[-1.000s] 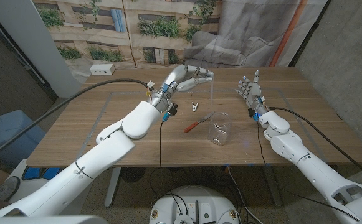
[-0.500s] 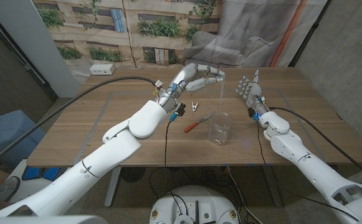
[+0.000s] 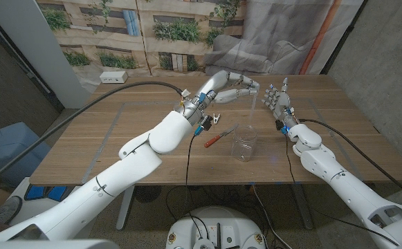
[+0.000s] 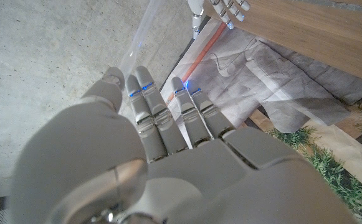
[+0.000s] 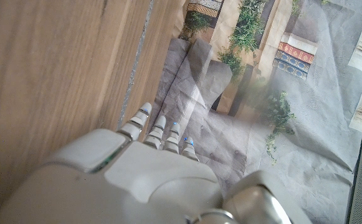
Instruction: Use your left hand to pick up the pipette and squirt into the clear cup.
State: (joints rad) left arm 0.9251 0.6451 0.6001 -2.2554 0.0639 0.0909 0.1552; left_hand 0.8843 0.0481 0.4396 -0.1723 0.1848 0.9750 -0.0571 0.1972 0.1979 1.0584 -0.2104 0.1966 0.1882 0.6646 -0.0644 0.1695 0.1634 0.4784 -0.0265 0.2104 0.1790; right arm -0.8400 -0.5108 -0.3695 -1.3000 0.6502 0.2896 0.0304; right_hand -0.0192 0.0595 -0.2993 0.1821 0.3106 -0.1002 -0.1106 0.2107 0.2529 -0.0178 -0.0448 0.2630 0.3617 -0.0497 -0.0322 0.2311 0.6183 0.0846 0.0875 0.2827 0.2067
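My left hand point(image 3: 230, 84) is raised over the middle of the table and pinches a clear pipette point(image 3: 255, 105) that hangs down from its fingers. The pipette's tip points toward the clear cup point(image 3: 244, 142), which stands upright on the wood just below and in front of it. In the left wrist view the pipette point(image 4: 142, 36) runs as a pale translucent tube out from between the curled fingers of my left hand point(image 4: 168, 155). My right hand point(image 3: 278, 101) stands to the right of the cup with its fingers apart and pointing toward the back of the table, holding nothing; the right wrist view shows this right hand point(image 5: 149, 168) beside the table.
A red-handled tool point(image 3: 219, 137) lies just left of the cup, and a small metal clip point(image 3: 216, 118) lies behind it. A white power strip point(image 3: 114, 78) sits at the back left of the table point(image 3: 104, 145). Grey cloth point(image 3: 242, 55) hangs beyond the far edge.
My left hand has carried the pipette to the right, from left of the cup to above its far side. The right hand and the cup have stayed put.
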